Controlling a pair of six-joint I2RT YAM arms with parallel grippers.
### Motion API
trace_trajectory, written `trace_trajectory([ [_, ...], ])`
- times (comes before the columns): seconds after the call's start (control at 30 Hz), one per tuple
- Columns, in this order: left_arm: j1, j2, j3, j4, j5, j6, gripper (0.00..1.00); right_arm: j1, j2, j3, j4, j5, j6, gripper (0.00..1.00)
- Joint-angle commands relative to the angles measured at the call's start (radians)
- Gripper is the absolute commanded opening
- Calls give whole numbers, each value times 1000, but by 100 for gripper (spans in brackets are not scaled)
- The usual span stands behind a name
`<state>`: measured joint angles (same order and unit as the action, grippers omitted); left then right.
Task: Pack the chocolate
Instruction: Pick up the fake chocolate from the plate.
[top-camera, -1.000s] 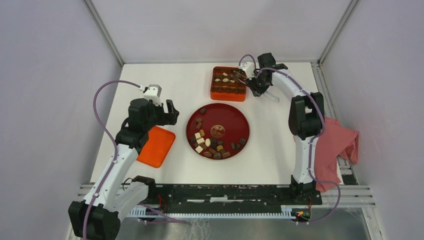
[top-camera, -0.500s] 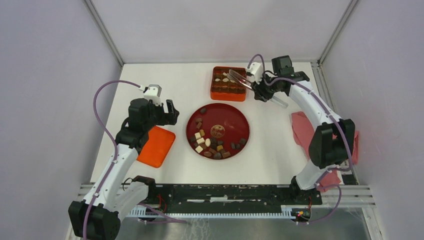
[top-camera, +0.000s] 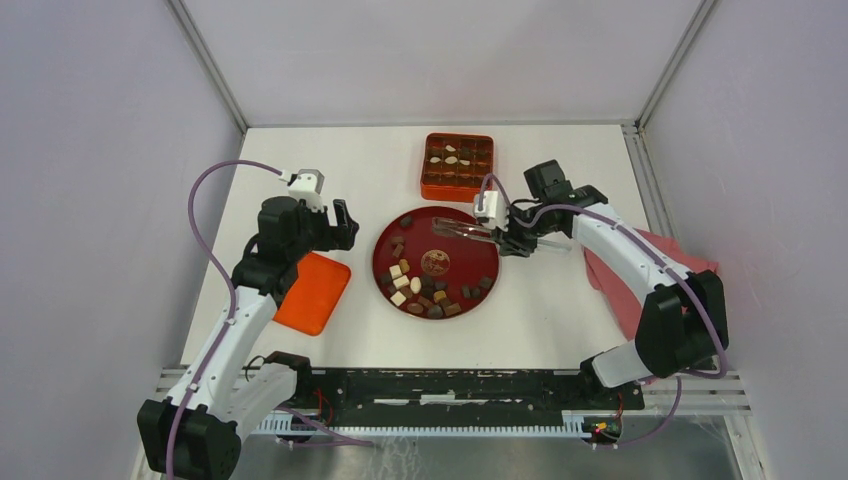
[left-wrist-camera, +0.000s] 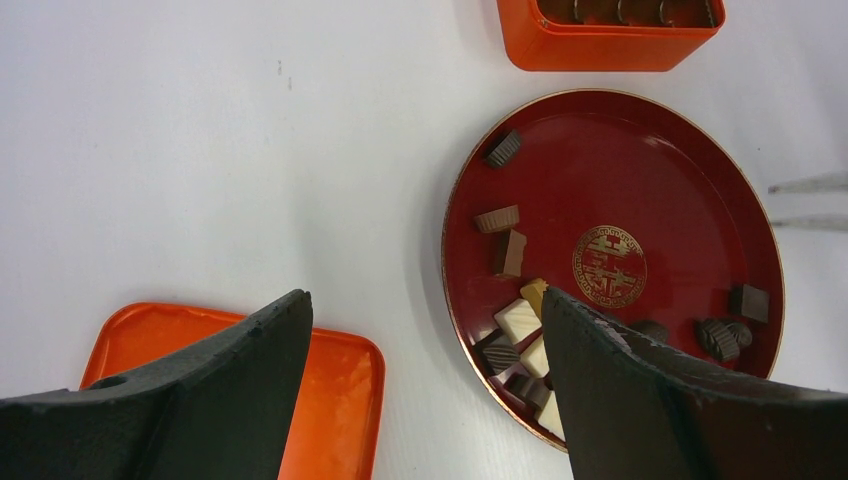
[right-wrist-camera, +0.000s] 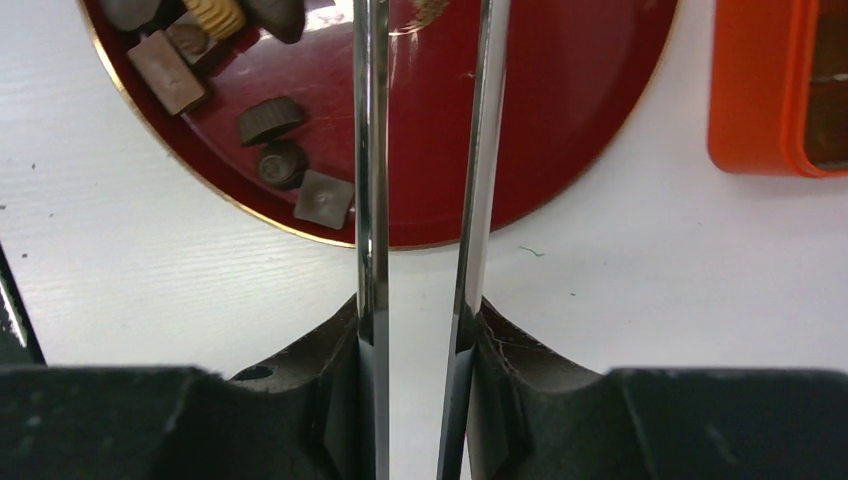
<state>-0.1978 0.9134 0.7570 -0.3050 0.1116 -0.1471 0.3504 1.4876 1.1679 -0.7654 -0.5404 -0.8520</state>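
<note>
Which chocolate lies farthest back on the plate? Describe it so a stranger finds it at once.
Start at the round red plate in the middle of the table. Near its far rim, toward the left, one chocolate lies alone. It is dark and ribbed; its nearest neighbours are light brown.

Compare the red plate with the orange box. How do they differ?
The red plate is round and shallow; the orange box is square with upright walls. The plate's chocolates lie loose and unsorted; the box's sit in separate compartments. Both hold chocolates.
</note>
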Motion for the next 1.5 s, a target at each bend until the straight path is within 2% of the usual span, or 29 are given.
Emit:
trace_trajectory([
  [0.0,4,2,3,22,20,55,89,66,-67,-47,-36,19,-115,38],
  [0.33,3,-1,2,24,23,55,89,168,-78,-135,-97,134,-183,37],
  [0.63,5,2,4,23,28,54,89,246,-88,-193,-74,215,-155,38],
  [0.9,4,-6,1,21,22,55,89,303,-104,-199,-51,280,28,38],
  [1.1,4,-7,1,21,26,54,89,317,-144,-201,-76,204,164,39],
  [1.47,5,-8,-1,16,5,55,89,370,-147,-269,-64,213,238,39],
])
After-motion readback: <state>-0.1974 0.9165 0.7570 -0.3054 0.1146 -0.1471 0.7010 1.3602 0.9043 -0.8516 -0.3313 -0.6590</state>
